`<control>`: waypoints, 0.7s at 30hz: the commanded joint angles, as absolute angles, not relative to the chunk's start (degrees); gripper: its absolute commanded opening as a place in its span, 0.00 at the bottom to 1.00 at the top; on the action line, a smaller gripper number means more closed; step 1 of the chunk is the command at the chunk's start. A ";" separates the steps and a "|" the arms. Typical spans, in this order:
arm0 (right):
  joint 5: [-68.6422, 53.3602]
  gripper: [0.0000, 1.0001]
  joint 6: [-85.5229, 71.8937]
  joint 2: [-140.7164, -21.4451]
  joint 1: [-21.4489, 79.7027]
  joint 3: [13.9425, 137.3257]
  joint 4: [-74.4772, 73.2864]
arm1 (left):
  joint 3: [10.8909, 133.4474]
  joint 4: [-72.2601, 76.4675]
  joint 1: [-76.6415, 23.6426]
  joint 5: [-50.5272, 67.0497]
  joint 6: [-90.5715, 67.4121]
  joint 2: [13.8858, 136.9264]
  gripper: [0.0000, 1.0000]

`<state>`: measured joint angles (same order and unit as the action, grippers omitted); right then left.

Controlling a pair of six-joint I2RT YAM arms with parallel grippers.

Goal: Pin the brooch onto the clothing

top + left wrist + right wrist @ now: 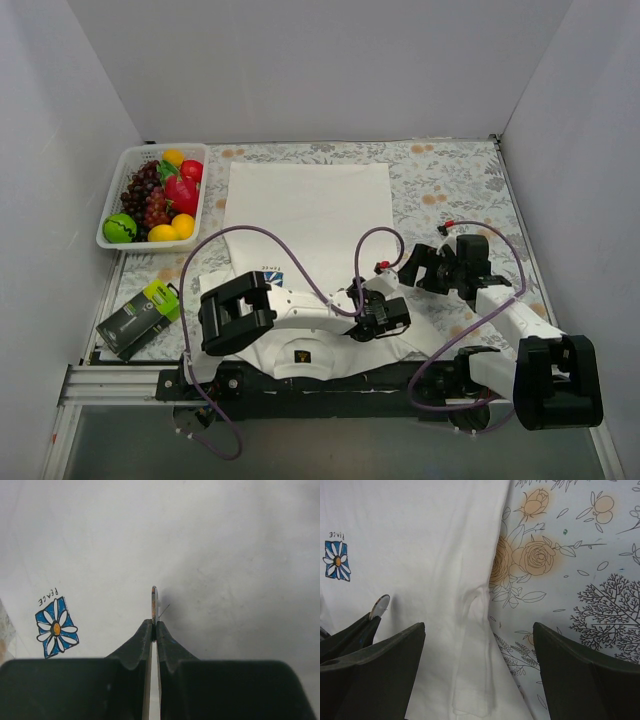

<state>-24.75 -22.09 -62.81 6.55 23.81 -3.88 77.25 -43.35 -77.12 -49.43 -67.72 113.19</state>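
The white T-shirt [310, 205] lies flat on the table, collar toward the arms, with the blue-and-white flower print [56, 627] on its chest. My left gripper [154, 626] is shut on the brooch [154, 602], which I see edge-on just above the shirt, a thin pin sticking out on its right. The right wrist view shows the brooch's pale silvery face [379, 606] at the left fingertips. My right gripper [479, 630] is open and empty over the shirt's sleeve [475, 670], to the right of the left gripper [385, 318].
A white basket [140, 246] of plastic fruit stands at the far left. A black-and-green package [140, 318] lies at the near left. A floral tablecloth [450, 180] covers the table. White walls close in the left, back and right.
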 commanded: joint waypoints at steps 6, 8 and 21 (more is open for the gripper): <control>-31.90 0.95 -20.57 -63.98 1.32 22.59 -0.53 | 78.49 -43.42 -78.66 -56.42 -66.10 116.01 0.00; -32.52 0.95 -20.39 -64.34 0.62 22.41 -0.53 | 78.66 -43.50 -79.01 -57.04 -65.92 116.63 0.00; -35.86 0.93 -19.60 -65.65 -4.13 21.53 -0.61 | 81.74 -44.65 -81.21 -59.15 -68.20 122.86 0.00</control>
<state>-33.34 -20.67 -65.25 -3.09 22.48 -1.93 80.03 -45.04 -80.16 -59.27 -65.56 121.38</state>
